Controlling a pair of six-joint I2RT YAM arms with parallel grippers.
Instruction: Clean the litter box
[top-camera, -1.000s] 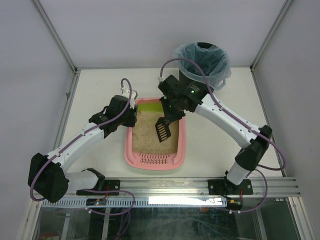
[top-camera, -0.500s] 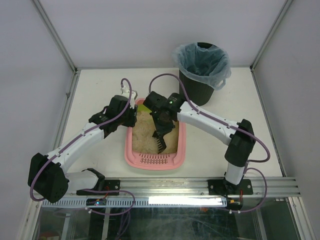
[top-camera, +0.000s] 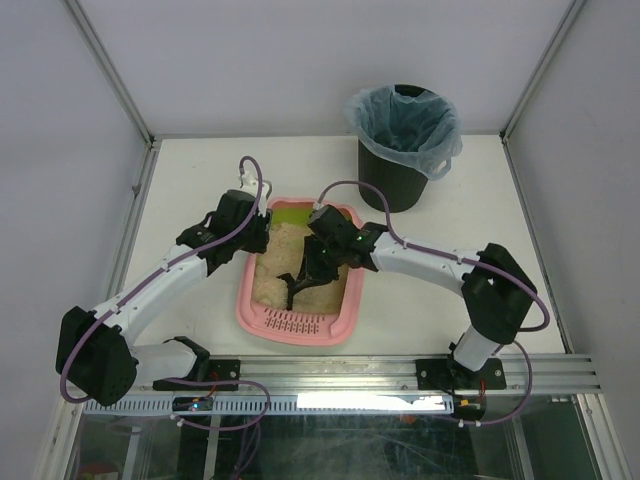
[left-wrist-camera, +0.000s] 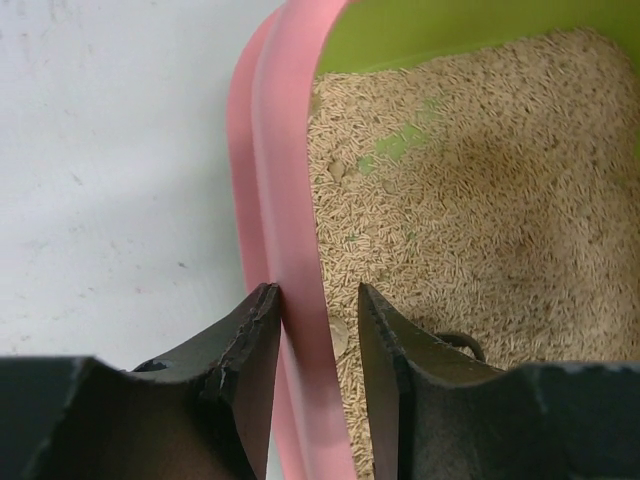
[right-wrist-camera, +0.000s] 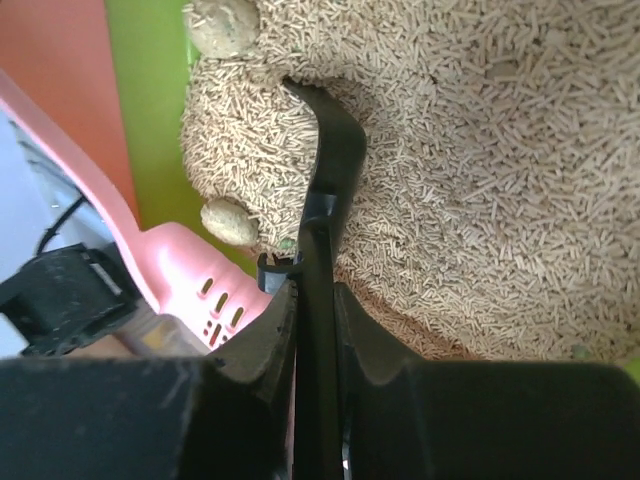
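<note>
The pink litter box (top-camera: 300, 328) with its lime-green inner wall lies mid-table, holding beige litter (left-wrist-camera: 480, 200). My left gripper (top-camera: 262, 238) straddles its left rim (left-wrist-camera: 280, 200), one finger outside and one over the litter, shut on that rim (left-wrist-camera: 315, 300). My right gripper (top-camera: 312, 268) is shut on the handle of a black scoop (top-camera: 297, 287). The scoop's blade (right-wrist-camera: 325, 170) stands edge-on and dug into the litter near the slotted grille (right-wrist-camera: 205, 290). Two pale clumps lie by it, one (right-wrist-camera: 230, 220) beside the blade and one (right-wrist-camera: 222, 25) further off.
A black bin (top-camera: 405, 135) with a pale blue bag stands at the back right, behind the box. White walls and metal frame posts enclose the table; a rail (top-camera: 340, 372) with both arm bases runs along the near edge.
My right arm swung the scoop from above the box's far right side down and left into the litter near the grille. The box's near end slid left. My left gripper held still.
</note>
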